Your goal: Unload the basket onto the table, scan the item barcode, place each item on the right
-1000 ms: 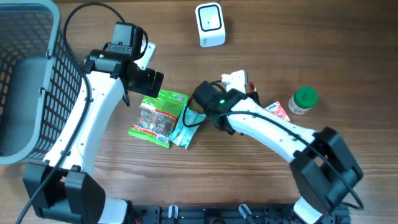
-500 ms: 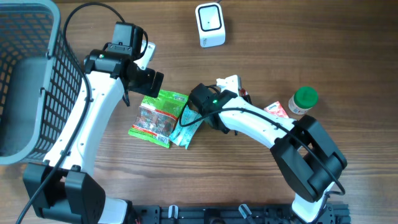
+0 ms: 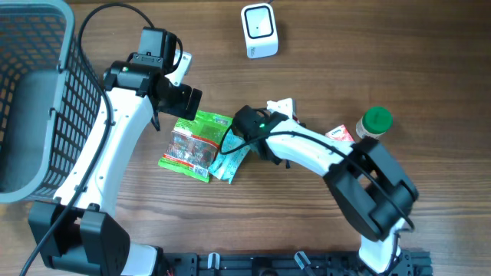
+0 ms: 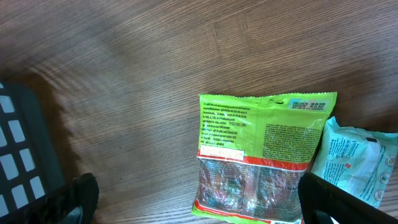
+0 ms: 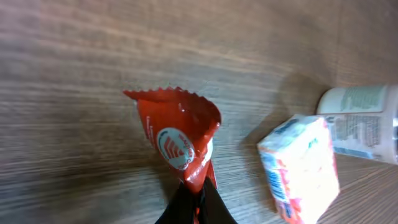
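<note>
The right gripper [image 5: 194, 200] had its jaws pressed together on the lower tip of a red foil packet [image 5: 177, 140]. The packet stood up from the pinch with its crimped top edge free and a round white logo facing the wrist camera. No barcode showed on that face. Seen from overhead, this grip sat on the robot's side of the white barcode scanner [image 3: 258, 31], near it but apart.

To do the step well, the arm would likely need to bring the packet in front of the scanner's window. It should then turn the wrist until the printed code faces the window and hold it there, flat and steady. Thin foil pinched at one corner may droop or crease, which could spoil the read.

The left gripper [image 4: 200, 194] had its jaws spread wide and held nothing. It hovered over a green snack bag [image 4: 264, 155] that lay flat, nearer the robot than the scanner and to its left. A pale teal packet [image 4: 354, 162] touched the bag's edge.

To the scanner's right and nearer the robot lay a small white and orange packet [image 5: 301, 165], just beside a green-capped bottle [image 3: 372, 124].

Well to the left of the scanner stood a grey mesh basket [image 3: 77, 115]. No item could be seen in the part of it in view.
</note>
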Robot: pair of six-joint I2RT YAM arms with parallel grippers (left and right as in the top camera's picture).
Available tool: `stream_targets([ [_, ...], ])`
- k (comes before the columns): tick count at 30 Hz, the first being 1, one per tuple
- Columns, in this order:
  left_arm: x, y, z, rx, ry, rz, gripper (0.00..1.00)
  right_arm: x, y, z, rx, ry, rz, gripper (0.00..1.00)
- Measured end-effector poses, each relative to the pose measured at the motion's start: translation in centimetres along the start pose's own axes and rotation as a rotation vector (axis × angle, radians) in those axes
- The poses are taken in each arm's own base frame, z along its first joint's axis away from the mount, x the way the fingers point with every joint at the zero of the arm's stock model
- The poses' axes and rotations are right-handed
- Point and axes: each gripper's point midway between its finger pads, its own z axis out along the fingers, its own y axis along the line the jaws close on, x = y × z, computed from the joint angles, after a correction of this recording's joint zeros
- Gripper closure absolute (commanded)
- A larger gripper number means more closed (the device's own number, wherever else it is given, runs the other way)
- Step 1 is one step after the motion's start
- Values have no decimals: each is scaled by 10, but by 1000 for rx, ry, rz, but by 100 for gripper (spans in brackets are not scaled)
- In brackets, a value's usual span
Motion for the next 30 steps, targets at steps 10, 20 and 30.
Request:
stream_targets([
  [10,0,0,0,0,0,0,0,1,17,9,-42,12,60,94],
  [20,0,0,0,0,0,0,0,-10,37,-5,-177,29,49,72],
  [30,0,0,0,0,0,0,0,-22,69,-53,-561,93,1,66],
])
